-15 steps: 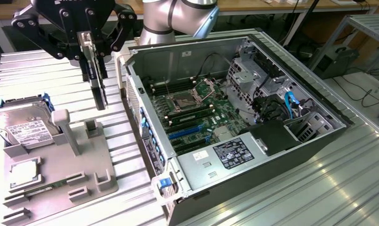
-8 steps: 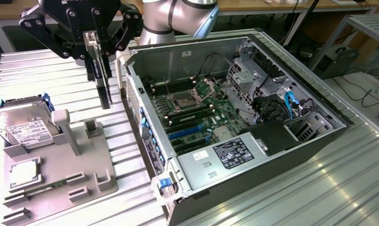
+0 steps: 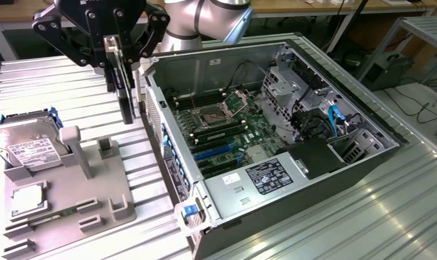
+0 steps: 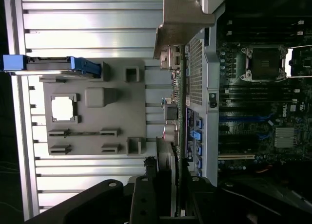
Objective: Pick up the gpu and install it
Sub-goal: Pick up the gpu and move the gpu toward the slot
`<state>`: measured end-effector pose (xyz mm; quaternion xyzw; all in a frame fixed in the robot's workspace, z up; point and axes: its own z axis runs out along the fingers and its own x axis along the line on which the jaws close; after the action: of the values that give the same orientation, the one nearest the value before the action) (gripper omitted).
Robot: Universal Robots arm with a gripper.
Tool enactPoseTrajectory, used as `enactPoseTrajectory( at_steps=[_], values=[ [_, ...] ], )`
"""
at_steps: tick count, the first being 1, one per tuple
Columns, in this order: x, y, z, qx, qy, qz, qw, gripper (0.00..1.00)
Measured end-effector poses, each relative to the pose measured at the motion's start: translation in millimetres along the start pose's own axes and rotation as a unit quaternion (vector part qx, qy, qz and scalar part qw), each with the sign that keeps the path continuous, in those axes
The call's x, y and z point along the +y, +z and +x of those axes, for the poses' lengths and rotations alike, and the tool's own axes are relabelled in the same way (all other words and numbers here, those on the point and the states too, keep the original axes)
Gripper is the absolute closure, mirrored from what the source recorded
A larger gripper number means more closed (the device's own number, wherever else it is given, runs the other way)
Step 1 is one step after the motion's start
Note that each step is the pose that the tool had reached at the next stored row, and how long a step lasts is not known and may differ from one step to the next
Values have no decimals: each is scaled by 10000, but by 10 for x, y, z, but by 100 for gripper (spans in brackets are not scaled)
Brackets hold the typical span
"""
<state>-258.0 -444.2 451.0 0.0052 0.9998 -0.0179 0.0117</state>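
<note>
Exterior view: my claw (image 3: 121,60) is clamped on the gpu (image 3: 126,95). The card hangs edge-down in the air just outside the open computer case (image 3: 204,59), clear of the grey fixture tray (image 3: 95,200). So step 1, the pickup, is done; seating the card is not.

Wrist view: looking along the gpu (image 4: 179,136), I see its silver bracket (image 4: 183,24). The motherboard's blue slots (image 4: 239,119) lie beside the card, not beneath it.
</note>
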Motion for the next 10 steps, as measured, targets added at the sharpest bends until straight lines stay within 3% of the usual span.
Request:
enactPoseTrajectory(
  at_steps=[10],
  values=[
    [1, 3, -122, 0, 0, 0, 10000, 72]
  ],
)
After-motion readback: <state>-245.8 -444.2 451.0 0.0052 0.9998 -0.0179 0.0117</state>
